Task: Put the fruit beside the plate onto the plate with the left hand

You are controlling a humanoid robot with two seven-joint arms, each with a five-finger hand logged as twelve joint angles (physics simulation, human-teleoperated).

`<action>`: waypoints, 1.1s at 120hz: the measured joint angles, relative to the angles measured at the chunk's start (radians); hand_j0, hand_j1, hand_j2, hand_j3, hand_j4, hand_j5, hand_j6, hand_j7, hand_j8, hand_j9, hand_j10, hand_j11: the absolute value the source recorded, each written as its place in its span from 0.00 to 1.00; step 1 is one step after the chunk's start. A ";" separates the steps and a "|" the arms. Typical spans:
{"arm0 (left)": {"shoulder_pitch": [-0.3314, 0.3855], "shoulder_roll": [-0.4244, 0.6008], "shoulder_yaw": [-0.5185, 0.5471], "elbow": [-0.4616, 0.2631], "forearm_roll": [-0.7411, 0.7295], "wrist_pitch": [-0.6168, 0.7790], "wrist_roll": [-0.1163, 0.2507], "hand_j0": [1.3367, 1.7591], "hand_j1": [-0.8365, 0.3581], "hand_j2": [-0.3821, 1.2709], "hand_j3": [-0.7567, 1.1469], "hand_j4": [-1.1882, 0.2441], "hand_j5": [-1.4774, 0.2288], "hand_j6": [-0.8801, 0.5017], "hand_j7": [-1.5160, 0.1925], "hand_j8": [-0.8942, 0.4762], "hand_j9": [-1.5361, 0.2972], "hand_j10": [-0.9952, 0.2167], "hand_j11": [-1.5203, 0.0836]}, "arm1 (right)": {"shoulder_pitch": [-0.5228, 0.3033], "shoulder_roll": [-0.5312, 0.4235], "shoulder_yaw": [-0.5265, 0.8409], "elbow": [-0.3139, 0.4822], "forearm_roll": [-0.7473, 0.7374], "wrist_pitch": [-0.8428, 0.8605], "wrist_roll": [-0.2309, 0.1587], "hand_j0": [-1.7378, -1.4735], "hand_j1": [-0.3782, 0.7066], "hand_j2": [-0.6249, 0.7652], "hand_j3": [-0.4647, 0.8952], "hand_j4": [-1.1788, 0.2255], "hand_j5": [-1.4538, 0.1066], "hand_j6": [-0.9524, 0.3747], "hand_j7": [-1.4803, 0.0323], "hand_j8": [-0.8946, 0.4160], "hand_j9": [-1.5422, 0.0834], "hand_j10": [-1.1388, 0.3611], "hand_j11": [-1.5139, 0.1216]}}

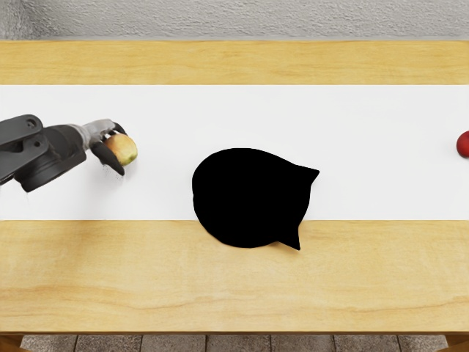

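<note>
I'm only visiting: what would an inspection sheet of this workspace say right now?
Surface: wooden table with a white runner across it.
Job's things: yellowish fruit is held left of the black plate, apart from it and not on it.
Clutter: red fruit at the right edge, partly cut off.
Grippers: left hand curled around the yellowish fruit; right arm not in view.
Cables: nothing seen.
Surroundings: grey strip beyond the table; tiles below.
</note>
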 joint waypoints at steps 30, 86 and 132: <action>0.000 0.007 -0.213 0.000 -0.143 -0.009 0.000 0.70 0.39 0.44 0.40 0.68 0.19 0.58 0.21 0.46 0.19 0.18 0.19 | 0.000 0.000 0.000 0.000 0.000 0.000 0.000 0.30 0.05 0.45 0.34 0.82 0.91 0.70 0.96 0.67 0.93 0.74 0.91; 0.006 -0.121 -0.346 -0.005 -0.534 -0.432 0.002 0.71 0.44 0.35 0.40 0.65 0.22 0.54 0.23 0.40 0.21 0.18 0.22 | 0.000 0.000 0.000 0.000 0.000 0.000 0.000 0.30 0.05 0.45 0.34 0.82 0.91 0.70 0.96 0.67 0.93 0.74 0.91; 0.015 -0.209 -0.342 0.000 -0.552 -0.465 0.002 0.70 0.43 0.37 0.40 0.68 0.21 0.55 0.21 0.39 0.20 0.19 0.21 | 0.000 0.000 0.000 0.000 0.000 0.000 0.000 0.30 0.05 0.45 0.34 0.82 0.91 0.70 0.96 0.67 0.93 0.74 0.91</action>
